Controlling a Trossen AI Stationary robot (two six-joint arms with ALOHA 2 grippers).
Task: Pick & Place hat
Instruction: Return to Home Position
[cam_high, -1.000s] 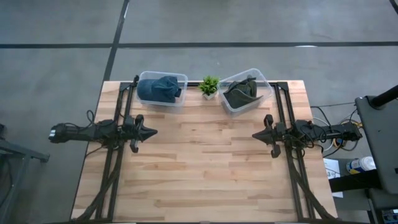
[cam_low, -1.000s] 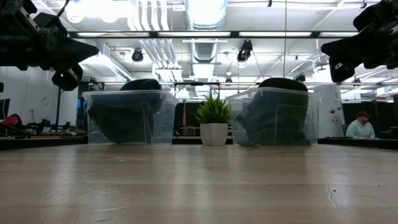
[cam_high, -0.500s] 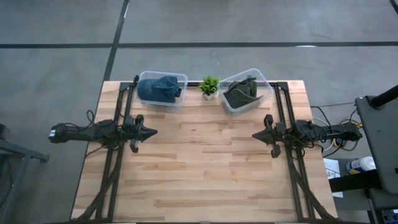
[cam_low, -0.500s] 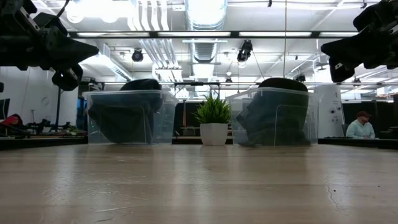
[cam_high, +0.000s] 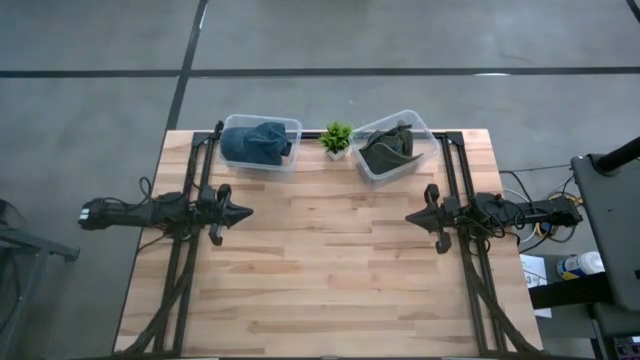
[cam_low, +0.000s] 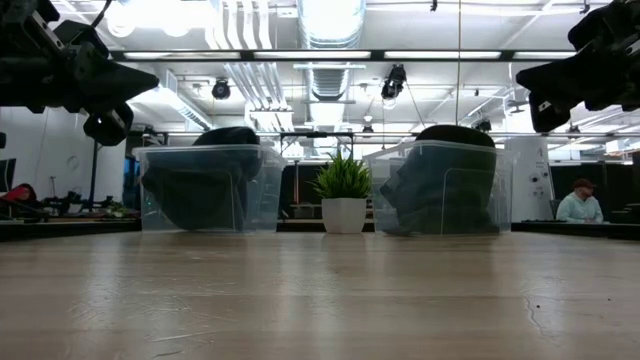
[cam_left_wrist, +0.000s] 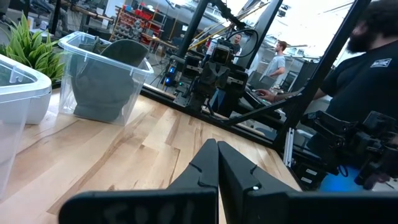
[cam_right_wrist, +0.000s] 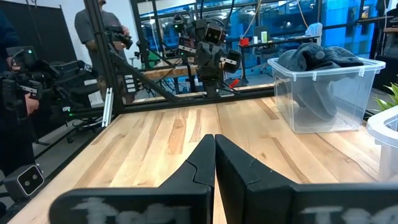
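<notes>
A blue hat (cam_high: 256, 142) lies bunched in a clear plastic bin (cam_high: 291, 160) at the table's far left. A dark green hat (cam_high: 387, 149) lies in a second clear bin (cam_high: 426, 128) at the far right, set askew. My left gripper (cam_high: 250, 211) hovers shut over the table's left side, pointing right. My right gripper (cam_high: 408, 217) hovers shut over the right side, pointing left. The wrist views show each gripper's fingers (cam_left_wrist: 216, 163) (cam_right_wrist: 214, 157) closed together and holding nothing. In the low view both grippers (cam_low: 140, 82) (cam_low: 520, 78) hang well above the tabletop.
A small potted plant (cam_high: 336, 138) stands between the two bins at the far edge. Black frame rails (cam_high: 196, 160) (cam_high: 458, 165) run along both sides of the table. Bare wood (cam_high: 330, 260) spans the middle and near part. People stand beyond the table in the wrist views.
</notes>
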